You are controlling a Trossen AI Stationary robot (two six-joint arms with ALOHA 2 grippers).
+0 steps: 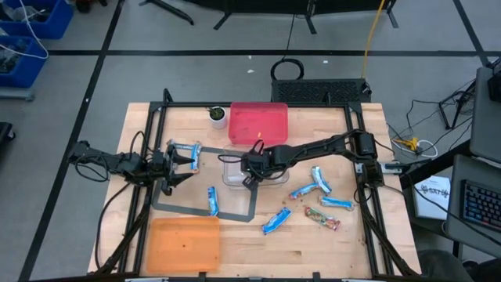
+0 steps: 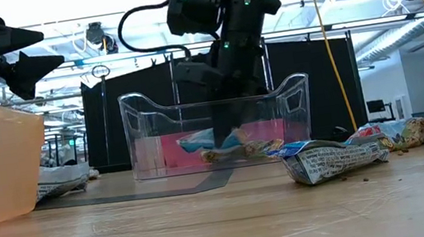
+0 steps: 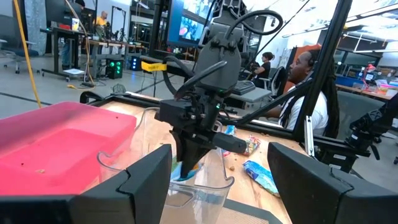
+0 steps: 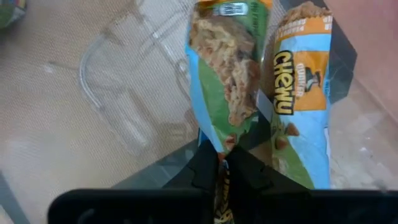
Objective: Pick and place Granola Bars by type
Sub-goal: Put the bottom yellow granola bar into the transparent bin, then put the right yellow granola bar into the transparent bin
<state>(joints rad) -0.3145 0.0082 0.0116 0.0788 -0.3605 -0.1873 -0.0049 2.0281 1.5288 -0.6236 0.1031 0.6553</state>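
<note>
A pale wooden bench (image 1: 313,243) stands on a grey floor (image 1: 196,78) crossed by dark lines. Blue plastic bins (image 1: 31,23) sit at the far left, a black keyboard (image 1: 477,205) at the right. Beyond the bench hang black curtains (image 2: 113,124) under bright ceiling lights, and seated people (image 3: 298,74) work at desks

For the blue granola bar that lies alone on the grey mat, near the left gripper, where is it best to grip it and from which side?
Grip the blue bar from straight above, across its narrow width near the middle. It lies flat, long and thin, with free mat on both long sides, so the fingers probably fit there.
</note>
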